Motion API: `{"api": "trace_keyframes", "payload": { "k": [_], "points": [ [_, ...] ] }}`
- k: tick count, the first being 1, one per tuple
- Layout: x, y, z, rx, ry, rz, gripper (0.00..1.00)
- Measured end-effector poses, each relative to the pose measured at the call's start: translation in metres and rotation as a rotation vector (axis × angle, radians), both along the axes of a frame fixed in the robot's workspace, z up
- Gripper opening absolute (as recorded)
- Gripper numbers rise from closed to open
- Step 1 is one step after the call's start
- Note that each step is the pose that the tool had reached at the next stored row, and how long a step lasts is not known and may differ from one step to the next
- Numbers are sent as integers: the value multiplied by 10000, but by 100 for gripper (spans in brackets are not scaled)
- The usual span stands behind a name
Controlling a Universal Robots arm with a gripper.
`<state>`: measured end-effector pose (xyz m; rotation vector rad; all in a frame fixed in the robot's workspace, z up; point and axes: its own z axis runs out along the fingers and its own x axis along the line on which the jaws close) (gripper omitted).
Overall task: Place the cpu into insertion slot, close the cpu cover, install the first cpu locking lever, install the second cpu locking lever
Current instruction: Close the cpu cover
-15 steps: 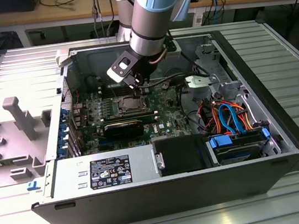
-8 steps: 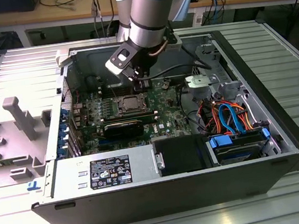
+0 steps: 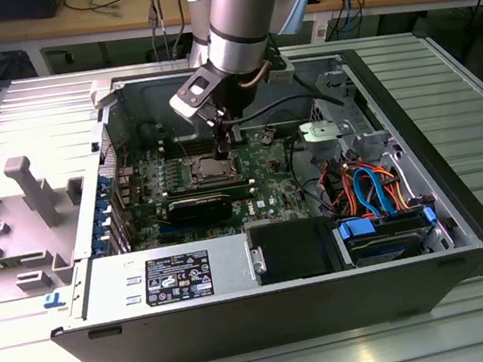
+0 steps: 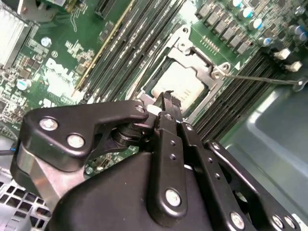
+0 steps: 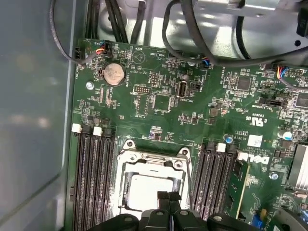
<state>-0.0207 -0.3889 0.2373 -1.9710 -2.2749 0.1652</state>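
1. The case [image 3: 288,318] is laid open on the worktop [image 3: 469,104], with the board [image 3: 271,184] held inside it.
2. The cpu [image 5: 144,190] is seated in the slot [image 5: 125,188] and framed by the lowered cover [image 5: 154,162].
3. The hand [image 5: 168,196] is held at the cover's edge, its fingers together with nothing clamped.

cpu [image 4: 180,83] partly hidden behind pincer [image 4: 168,98], cpu cover [image 5: 154,166] cut off at first wrist view's edge

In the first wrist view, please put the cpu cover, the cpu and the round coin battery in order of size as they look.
Largest: cpu cover.
Then: cpu, partly hidden, inside the cover's window.
Smallest: coin battery, though it may lie farther from the camera.
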Motion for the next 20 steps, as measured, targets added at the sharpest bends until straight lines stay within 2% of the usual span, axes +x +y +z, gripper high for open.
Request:
{"api": "trace_keyframes", "payload": {
  "k": [1,3,5,6,16,20],
  "points": [
    [1,0,-2,2,-177,2,11],
    [1,0,-3,2,-449,3,11],
    [1,0,-4,2,-692,2,11],
    [1,1,-6,6,-781,2,11],
    [1,0,-5,3,-1010,2,11],
    [1,0,-5,3,-1159,2,11]
  ]
}}
